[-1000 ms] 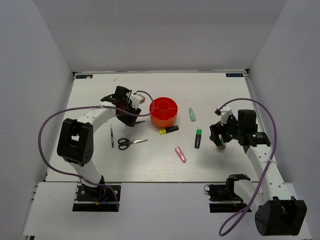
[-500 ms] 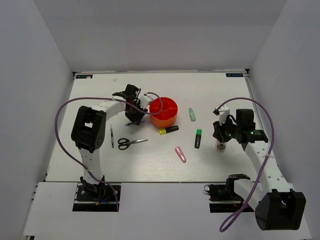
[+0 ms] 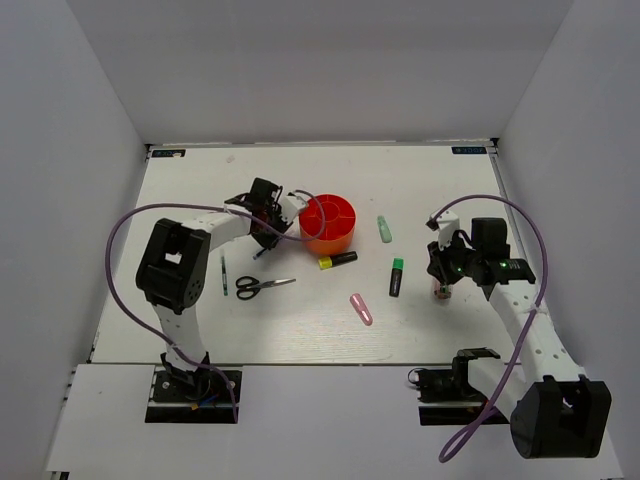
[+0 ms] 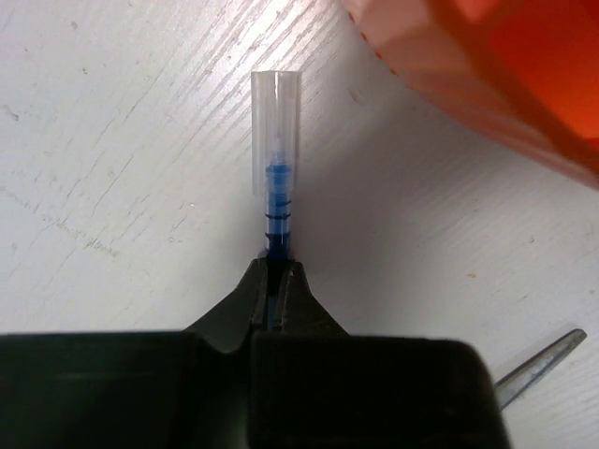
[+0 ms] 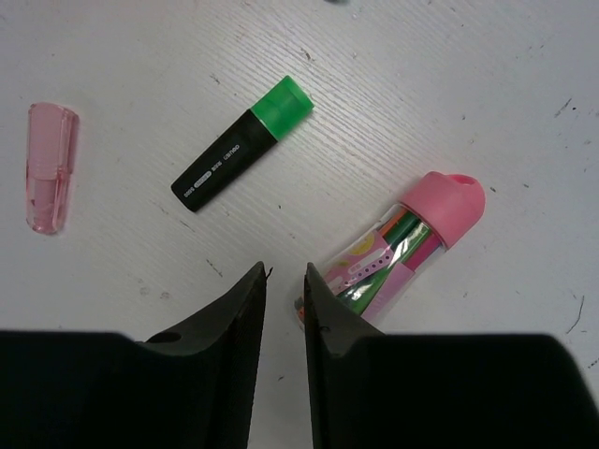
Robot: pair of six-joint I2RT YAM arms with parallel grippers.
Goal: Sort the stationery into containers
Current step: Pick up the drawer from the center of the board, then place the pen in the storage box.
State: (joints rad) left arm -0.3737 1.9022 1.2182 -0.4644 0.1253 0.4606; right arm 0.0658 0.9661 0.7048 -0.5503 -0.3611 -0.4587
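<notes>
We are clenching our left gripper [image 4: 277, 273] on a clear-capped blue pen [image 4: 275, 131] beside the red-orange organizer [image 4: 449, 65]; our right gripper [image 5: 285, 277] is hanging slightly parted and empty beside the pink-capped tube [image 5: 412, 234], near the bench's right edge.

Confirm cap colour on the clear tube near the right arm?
Pink cap on the clear tube; right wrist view shows it best.

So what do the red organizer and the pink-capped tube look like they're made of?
The red organizer looks like moulded plastic: uniform opaque orange-red with a soft sheen. The pink-capped tube has a clear body, probably plastic, since colourful contents show through. Its cap is opaque, smooth pink, likely plastic too.
</notes>
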